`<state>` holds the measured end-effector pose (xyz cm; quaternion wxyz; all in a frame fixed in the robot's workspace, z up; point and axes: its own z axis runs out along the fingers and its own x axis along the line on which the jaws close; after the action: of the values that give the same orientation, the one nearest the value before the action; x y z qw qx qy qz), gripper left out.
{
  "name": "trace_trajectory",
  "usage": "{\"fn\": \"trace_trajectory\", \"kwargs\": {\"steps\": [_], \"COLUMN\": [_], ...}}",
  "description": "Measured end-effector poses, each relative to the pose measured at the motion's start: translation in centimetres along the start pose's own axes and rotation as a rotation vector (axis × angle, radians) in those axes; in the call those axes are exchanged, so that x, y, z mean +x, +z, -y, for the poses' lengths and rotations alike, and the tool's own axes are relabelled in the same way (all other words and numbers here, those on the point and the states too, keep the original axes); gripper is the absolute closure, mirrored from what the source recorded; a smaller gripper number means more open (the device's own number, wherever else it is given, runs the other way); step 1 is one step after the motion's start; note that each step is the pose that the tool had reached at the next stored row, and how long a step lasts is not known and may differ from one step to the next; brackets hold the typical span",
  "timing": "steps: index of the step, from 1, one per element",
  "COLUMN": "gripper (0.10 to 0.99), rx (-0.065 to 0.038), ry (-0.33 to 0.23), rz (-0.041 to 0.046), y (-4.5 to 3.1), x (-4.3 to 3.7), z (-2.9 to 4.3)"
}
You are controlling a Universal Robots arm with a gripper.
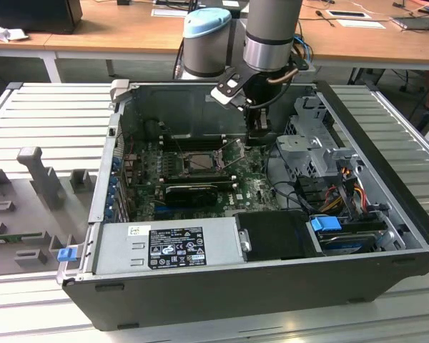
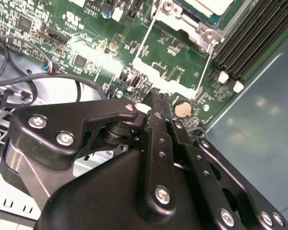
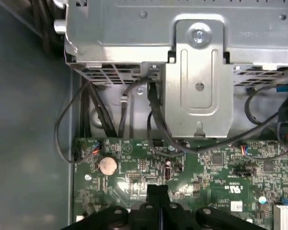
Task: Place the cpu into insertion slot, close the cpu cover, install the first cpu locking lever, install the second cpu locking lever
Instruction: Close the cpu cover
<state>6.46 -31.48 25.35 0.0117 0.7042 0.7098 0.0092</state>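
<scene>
Low over the mobo (image 3: 216, 167) beside the insertion slot (image 1: 169, 164), gripper (image 1: 259, 136) hangs w/ fingers (image 3: 152, 191) pinched together, empty (prob. to poke, not grasp); cpu (image 2: 209, 5) looks seated.

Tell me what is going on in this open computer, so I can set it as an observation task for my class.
One robot arm reaches into the open computer case. Its gripper is shut, holding nothing visible, and hovers over the motherboard, to the exterior view's right of the cpu. The cpu sits in place on the board, and the cpu cover appears to stand open beside it.
</scene>
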Motion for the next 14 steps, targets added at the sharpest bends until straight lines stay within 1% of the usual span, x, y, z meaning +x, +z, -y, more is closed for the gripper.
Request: {"fn": "trace_trajectory", "kwargs": {"steps": [3, 7, 8, 9, 12, 14], "gripper": [0.980, 0.980, 0.980, 0.980, 0.980, 0.980], "rx": [0.000, 0.000, 0.003, 0.008, 0.031, 0.040], "ry": [0.000, 0.000, -0.001, -0.001, -0.001, -0.001], "rz": [0.0001, 0.0001, 0.0001, -0.0002, -0.0005, -0.0009], "y": [0.29, 0.97, 1.04, 1.04, 0.97, 0.84], "x": [0.01, 0.01, 0.01, 0.01, 0.01, 0.02], "z": [-0.26, -0.25, -0.26, -0.26, -0.26, -0.23]}}
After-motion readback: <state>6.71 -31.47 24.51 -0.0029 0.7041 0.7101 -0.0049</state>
